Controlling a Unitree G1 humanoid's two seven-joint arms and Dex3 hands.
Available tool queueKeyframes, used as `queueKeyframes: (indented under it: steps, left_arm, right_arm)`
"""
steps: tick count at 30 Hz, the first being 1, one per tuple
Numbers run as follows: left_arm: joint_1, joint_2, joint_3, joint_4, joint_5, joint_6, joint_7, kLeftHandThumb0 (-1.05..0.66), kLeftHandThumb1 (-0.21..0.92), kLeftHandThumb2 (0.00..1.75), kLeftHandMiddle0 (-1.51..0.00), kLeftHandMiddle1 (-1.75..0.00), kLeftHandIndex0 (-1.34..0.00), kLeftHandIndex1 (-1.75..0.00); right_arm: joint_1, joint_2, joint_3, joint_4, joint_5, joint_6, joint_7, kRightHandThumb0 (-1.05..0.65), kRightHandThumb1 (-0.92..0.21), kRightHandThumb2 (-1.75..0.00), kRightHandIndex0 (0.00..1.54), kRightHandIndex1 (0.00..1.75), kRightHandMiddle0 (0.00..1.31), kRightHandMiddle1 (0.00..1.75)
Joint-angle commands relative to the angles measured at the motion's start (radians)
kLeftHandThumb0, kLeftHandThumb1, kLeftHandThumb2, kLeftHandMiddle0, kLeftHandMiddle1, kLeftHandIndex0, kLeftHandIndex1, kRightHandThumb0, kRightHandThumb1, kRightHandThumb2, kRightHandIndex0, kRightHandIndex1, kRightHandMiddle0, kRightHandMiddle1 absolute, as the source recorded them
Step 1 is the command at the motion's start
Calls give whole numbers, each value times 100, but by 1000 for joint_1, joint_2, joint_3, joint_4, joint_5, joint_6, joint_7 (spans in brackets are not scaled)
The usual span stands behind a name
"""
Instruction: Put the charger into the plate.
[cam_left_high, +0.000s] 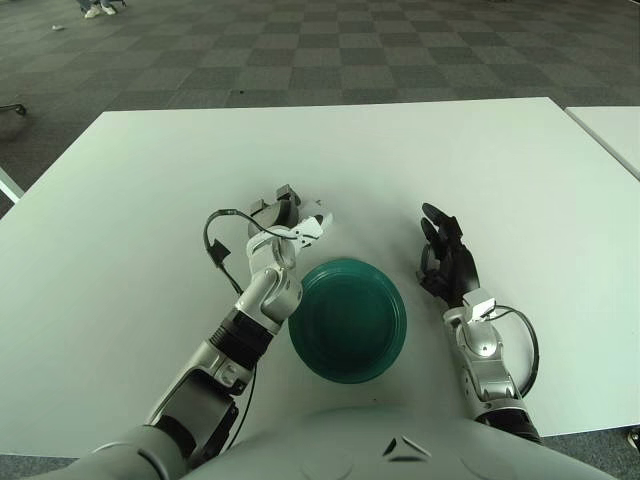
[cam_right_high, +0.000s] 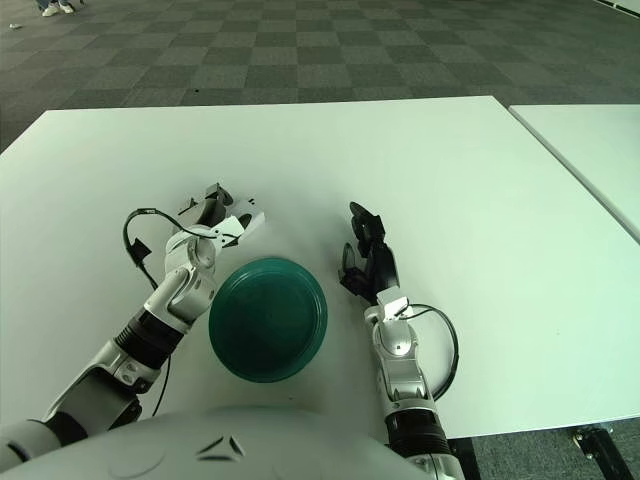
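This looks like an office or a lab room set up for robot trials. The floor is laid with grey carpet tiles in a checkerboard pattern (cam_left_high: 330, 50), the kind used in commercial rooms. A large plain white rectangular table (cam_left_high: 480, 160) fills most of the view, and the corner of a second white table (cam_left_high: 612, 130) shows just beside its right edge, with a narrow gap between them. Past the far left corner, a pair of shoes of someone standing (cam_left_high: 98, 8) shows on the carpet. A dark caster of a rolling chair (cam_left_high: 12, 108) shows at the left edge.
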Motion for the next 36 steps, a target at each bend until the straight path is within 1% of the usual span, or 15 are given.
queueKeyframes:
  steps: [1, 13, 23, 32, 36]
  left_arm:
    - [-21, 19, -8, 23, 13, 10, -22, -105, 92, 76, 0, -118, 0, -129]
    - [-15, 26, -31, 36, 32, 8, -40, -105, 92, 76, 0, -122, 0, -136]
    - [-6, 39, -46, 21, 41, 1, -53, -105, 92, 76, 0, -128, 0, -144]
    - [-4, 53, -70, 22, 56, -3, -70, -105, 92, 74, 0, -123, 0, -140]
    - [-8, 60, -93, 34, 79, 13, -97, -105, 92, 74, 0, -124, 0, -139]
  right_arm:
    - [133, 72, 46, 166, -3, 35, -9, -78, -92, -89, 18, 1, 0, 53]
    - [152, 81, 48, 152, 5, 33, -7, -79, -92, -88, 23, 2, 0, 64]
    - [164, 89, 52, 146, 6, 26, -3, -80, -92, -89, 24, 2, 0, 65]
    - [174, 91, 55, 137, 5, 29, -3, -81, -92, -89, 24, 2, 0, 66]
    - [178, 91, 60, 133, 3, 30, -2, -81, -92, -89, 24, 2, 0, 67]
